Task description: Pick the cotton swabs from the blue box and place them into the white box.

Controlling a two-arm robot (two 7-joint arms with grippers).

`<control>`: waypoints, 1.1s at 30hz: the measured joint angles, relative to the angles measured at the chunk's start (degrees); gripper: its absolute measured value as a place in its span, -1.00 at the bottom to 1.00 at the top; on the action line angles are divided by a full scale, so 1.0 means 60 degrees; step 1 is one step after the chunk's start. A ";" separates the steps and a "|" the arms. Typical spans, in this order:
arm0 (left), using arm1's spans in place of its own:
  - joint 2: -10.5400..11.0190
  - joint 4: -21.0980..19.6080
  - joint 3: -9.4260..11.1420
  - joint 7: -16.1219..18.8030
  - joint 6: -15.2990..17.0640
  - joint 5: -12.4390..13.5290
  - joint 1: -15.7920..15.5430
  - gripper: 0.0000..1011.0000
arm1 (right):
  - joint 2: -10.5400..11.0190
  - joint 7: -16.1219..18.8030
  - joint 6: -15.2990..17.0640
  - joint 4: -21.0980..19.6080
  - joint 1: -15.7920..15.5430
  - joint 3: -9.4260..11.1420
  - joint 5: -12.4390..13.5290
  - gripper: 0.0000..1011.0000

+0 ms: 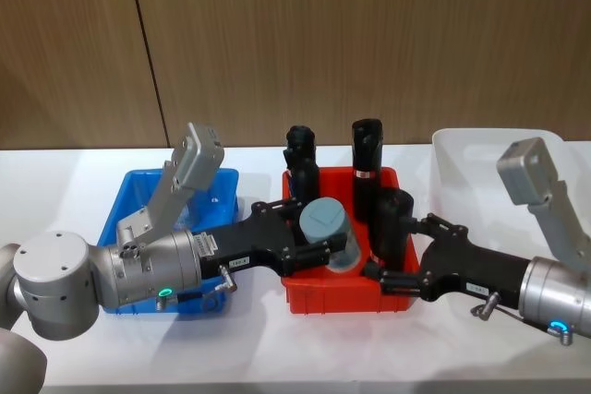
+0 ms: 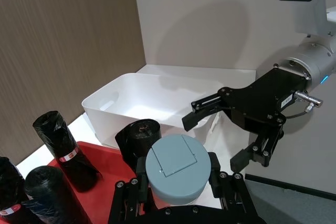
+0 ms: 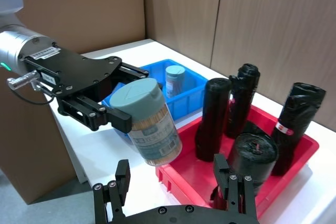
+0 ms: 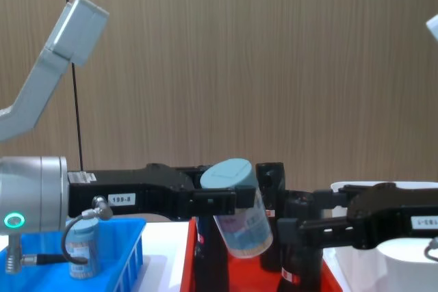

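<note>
My left gripper is shut on a tub of cotton swabs, clear with a pale blue-grey lid, held tilted above the red tray. From the side, the tub hangs between the black rolls. Another tub of cotton swabs stands in the blue box, which sits at the left. My right gripper is open, pointing at the held tub from the right, a short gap away. The white box sits at the far right.
Several black rolls with red-white labels stand upright in the red tray, between the blue box and the white box. The white table has bare room in front of the tray. A wood-panel wall rises behind.
</note>
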 joint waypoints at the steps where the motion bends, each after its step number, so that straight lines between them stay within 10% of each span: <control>1: 0.0000 0.0000 0.0000 0.0000 0.0000 0.0000 0.0000 0.32 | -0.0011 0.0027 -0.0006 0.0025 0.0016 -0.0013 -0.0002 0.98; 33: 0.0001 0.0000 0.0000 0.0000 0.0000 0.0000 0.0000 0.32 | -0.0688 0.0465 -0.0426 0.1248 0.0816 -0.0629 -0.0294 0.98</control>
